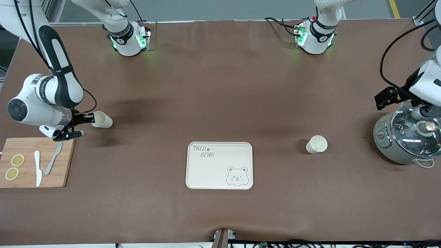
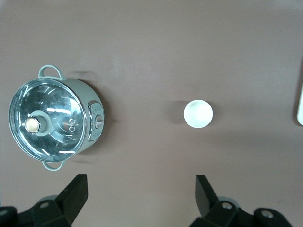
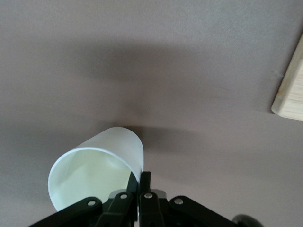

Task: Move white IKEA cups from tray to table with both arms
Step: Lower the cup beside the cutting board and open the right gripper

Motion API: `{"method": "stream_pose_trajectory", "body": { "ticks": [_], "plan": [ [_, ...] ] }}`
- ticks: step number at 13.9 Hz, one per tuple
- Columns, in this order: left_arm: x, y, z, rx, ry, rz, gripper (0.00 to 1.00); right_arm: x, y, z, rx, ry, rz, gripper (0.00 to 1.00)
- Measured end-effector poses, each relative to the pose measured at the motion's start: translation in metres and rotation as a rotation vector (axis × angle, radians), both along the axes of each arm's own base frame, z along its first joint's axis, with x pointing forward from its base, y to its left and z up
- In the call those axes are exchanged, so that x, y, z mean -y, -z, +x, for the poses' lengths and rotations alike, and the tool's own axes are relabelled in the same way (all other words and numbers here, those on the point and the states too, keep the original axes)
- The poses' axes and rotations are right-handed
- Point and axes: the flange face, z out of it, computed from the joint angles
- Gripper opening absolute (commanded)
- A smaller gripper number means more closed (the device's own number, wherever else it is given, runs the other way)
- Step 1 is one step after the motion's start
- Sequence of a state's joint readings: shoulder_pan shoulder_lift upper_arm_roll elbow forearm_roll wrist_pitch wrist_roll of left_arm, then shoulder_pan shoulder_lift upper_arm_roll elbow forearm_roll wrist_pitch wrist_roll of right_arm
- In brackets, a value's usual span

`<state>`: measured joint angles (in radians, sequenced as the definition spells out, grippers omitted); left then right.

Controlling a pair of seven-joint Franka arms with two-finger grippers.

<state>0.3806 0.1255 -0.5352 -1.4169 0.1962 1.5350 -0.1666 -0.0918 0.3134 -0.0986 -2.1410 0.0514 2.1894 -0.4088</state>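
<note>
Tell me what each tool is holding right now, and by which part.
The right tool pinches one white cup by its rim. The left tool is open above the table, holding nothing.

Table: brown mat (image 1: 220,86) covers the whole top.
Tray: cream, rectangular (image 1: 219,165), flat on the mat near the front camera, midway between the two ends; "TAIJI BEAR" lettering and a bear drawing printed on it.
Board: wooden (image 1: 65,168), at the right arm's end, near the front camera.
On the board: two lemon slices (image 1: 14,166), a white knife (image 1: 38,167), a grey knife (image 1: 53,159).
Pot: grey-green, with a glass lid (image 1: 404,139), at the left arm's end; upright, lid on, knob on top.
</note>
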Motion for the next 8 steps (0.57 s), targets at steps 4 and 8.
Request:
{"method": "stream_pose_trajectory", "body": {
  "ticks": [4, 8],
  "plan": [
    [0.005, -0.021, -0.022, -0.019, 0.017, 0.001, 1.00, 0.006, 0.000, 0.001, 0.025, -0.015, -0.001, 0.01],
    [0.005, -0.023, -0.037, -0.037, 0.007, -0.040, 1.00, 0.007, 0.001, -0.001, 0.025, -0.016, -0.001, 1.00]
  ]
}}
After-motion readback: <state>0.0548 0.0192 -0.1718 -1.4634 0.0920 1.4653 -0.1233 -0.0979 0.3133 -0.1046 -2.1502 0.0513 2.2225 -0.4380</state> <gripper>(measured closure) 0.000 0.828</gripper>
